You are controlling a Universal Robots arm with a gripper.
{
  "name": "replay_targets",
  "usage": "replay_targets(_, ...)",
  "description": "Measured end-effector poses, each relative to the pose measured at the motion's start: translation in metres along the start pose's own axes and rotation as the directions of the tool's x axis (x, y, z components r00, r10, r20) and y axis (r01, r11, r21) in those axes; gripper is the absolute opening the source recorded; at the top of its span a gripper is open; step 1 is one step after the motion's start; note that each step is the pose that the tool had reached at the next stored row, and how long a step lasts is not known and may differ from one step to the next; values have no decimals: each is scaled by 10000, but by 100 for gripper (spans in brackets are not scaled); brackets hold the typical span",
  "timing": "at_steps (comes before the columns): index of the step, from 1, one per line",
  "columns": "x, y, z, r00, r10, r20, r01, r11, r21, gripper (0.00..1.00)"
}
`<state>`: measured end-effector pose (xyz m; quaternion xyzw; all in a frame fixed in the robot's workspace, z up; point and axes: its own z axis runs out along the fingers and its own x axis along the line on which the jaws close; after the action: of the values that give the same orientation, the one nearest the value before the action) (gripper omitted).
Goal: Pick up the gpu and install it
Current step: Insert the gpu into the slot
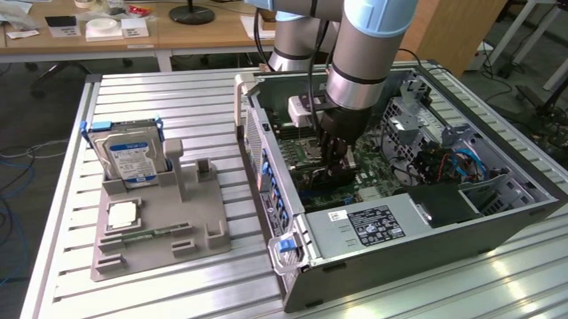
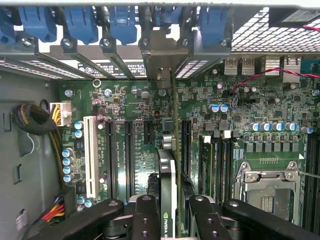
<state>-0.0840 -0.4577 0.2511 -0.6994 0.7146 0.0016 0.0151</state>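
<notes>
We see the black multi-link gripper (image 2: 170,220) pinching the gpu (image 2: 169,175), a thin green circuit card with black cooler and silver end bracket, edge-on and upright over the green motherboard (image 2: 235,120) inside the open grey computer case (image 1: 426,229). We judge it light, stiff and fragile; hold it by the flat faces near the top edge, clear of connector and fan.

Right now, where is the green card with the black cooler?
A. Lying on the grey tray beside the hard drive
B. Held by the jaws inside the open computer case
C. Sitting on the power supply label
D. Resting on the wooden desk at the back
B: the gpu stands edge-on between the gripper fingers, over the motherboard slots.
</notes>
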Motion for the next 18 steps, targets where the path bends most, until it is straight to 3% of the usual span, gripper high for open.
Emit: replay_targets(18,1,1,9,10000,-1,-2,1,10000,0,27)
